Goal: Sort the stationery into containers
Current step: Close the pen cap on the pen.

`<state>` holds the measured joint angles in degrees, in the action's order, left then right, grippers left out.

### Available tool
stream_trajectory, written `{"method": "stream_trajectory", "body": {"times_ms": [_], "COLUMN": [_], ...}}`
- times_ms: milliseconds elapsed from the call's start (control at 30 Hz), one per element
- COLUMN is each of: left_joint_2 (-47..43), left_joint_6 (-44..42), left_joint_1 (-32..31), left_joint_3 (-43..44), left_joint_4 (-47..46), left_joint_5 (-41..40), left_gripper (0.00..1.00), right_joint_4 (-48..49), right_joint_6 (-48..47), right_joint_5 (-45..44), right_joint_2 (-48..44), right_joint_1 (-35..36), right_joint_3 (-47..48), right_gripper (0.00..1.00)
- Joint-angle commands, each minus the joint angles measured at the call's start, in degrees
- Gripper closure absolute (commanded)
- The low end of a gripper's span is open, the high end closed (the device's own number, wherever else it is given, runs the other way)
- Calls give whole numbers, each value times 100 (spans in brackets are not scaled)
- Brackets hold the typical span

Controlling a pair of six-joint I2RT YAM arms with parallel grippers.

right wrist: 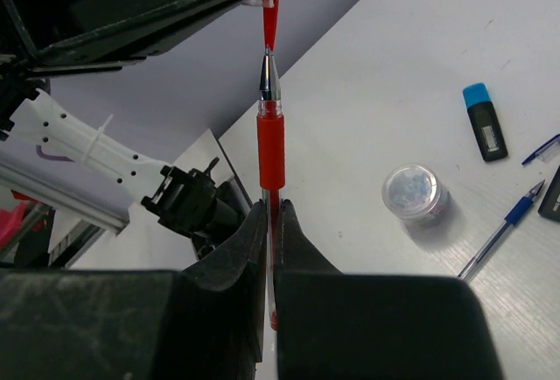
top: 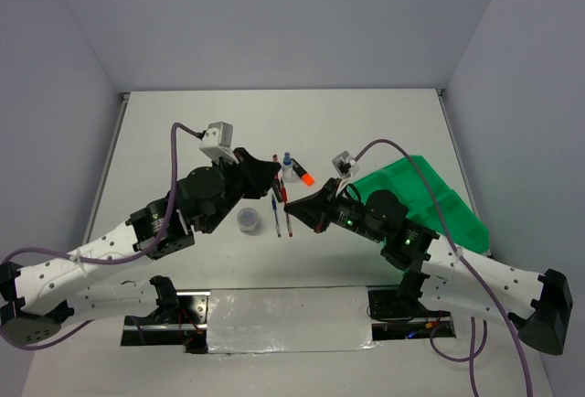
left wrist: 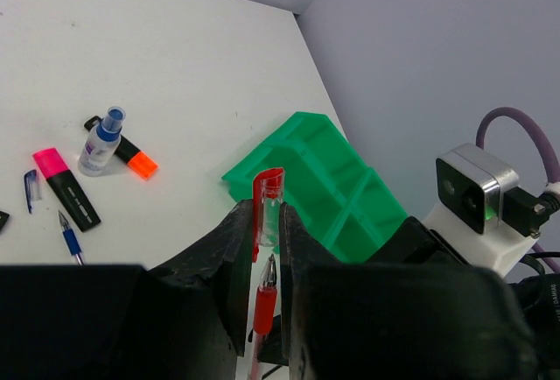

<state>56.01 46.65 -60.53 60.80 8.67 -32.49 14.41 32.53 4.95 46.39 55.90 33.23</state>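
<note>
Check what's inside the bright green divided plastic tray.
The bright green divided plastic tray shows nothing in its visible compartments. The right arm hides its near left part.

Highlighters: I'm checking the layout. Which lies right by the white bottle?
The orange-capped highlighter lies right beside the white bottle; the pink-capped highlighter and blue-capped highlighter lie clear of it.

Both arms reach in from the near edge & meet mid-table, elbows bent, wrists angled toward each other. L arm (top: 119, 241) comes in from bottom left; L gripper (top: 271, 174) has its jaws pinched on a red cap (left wrist: 269, 189). R arm (top: 457, 264) comes in from bottom right; R gripper (top: 291, 205) has its jaws tight on a red pen (right wrist: 270, 148), nose to nose w/ the L gripper, fingertips near but apart
</note>
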Motion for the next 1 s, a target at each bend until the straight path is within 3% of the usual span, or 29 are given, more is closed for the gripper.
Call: {"method": "stream_trajectory", "body": {"times_ms": [0, 967], "left_joint_2": [-116, -160], "left_joint_6": [-86, -165], "left_joint_1": [-20, -20], "left_joint_3": [-129, -410], "left_joint_4": [-374, -699], "left_joint_5": [-3, 138], "left_gripper": [100, 100], "right_joint_4": [-9, -167], "right_joint_6": [34, 51], "right_joint_5": [-73, -240], "right_joint_2": [72, 177], "right_joint_1": [35, 53], "right_joint_3": [324, 473], "right_gripper": [100, 100]}}
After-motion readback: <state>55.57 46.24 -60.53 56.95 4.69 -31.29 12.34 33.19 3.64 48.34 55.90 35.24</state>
